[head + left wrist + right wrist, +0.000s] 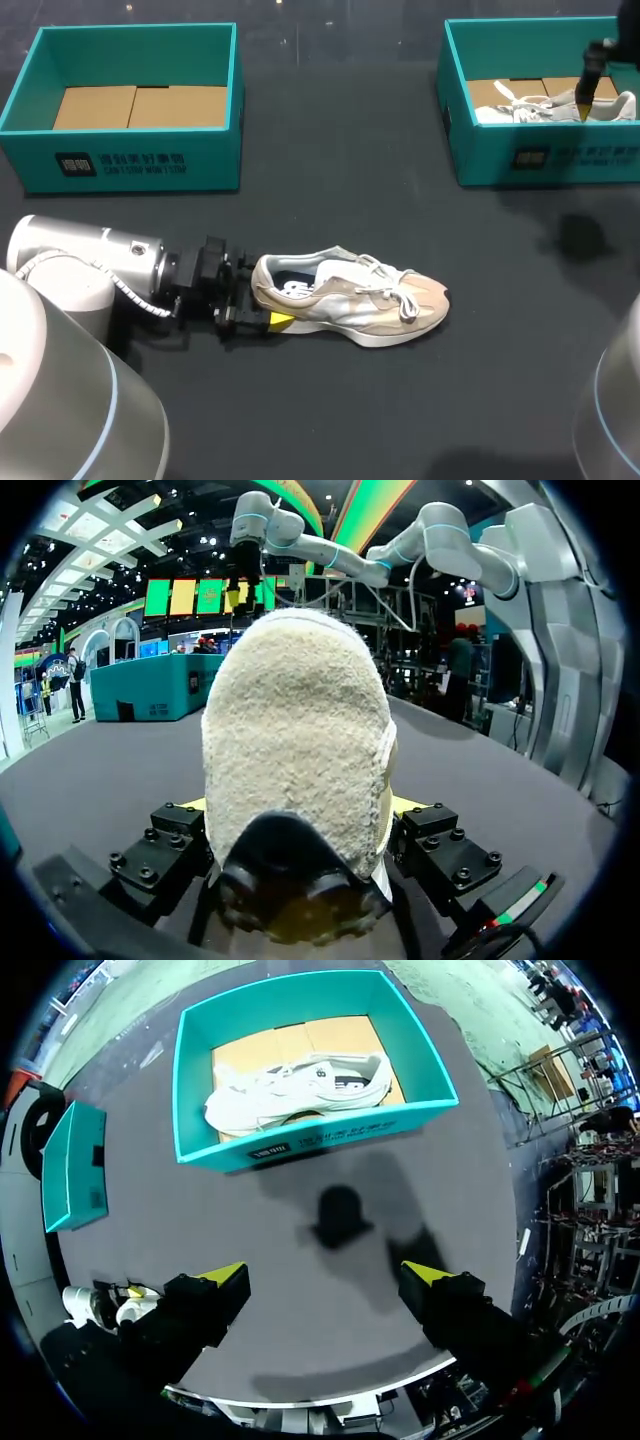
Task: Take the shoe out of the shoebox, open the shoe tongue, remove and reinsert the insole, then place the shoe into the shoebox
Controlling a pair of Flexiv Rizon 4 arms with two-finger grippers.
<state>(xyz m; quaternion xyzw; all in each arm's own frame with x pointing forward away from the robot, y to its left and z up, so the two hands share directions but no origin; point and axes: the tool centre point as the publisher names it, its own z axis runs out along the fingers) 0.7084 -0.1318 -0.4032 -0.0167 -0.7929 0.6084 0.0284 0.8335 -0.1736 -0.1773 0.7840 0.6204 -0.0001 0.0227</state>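
Note:
A beige and white shoe (350, 300) lies on its sole on the dark table (330, 180), toe to the right. My left gripper (266, 300) sits at its heel, one yellow tip on the near side, the other hidden behind. In the left wrist view the fuzzy heel (295, 750) fills the gap between the fingers (405, 803), which press it from both sides. My right gripper (584, 104) hangs high over the table just in front of the right teal shoebox (540, 160), open and empty (330, 1280). A white shoe (300, 1090) lies in that box (310, 1142).
A second teal shoebox (120, 160) stands at the back left with only cardboard on its floor. The white shoe (520, 105) takes up the right box. Bare table lies between the boxes and in front of the beige shoe.

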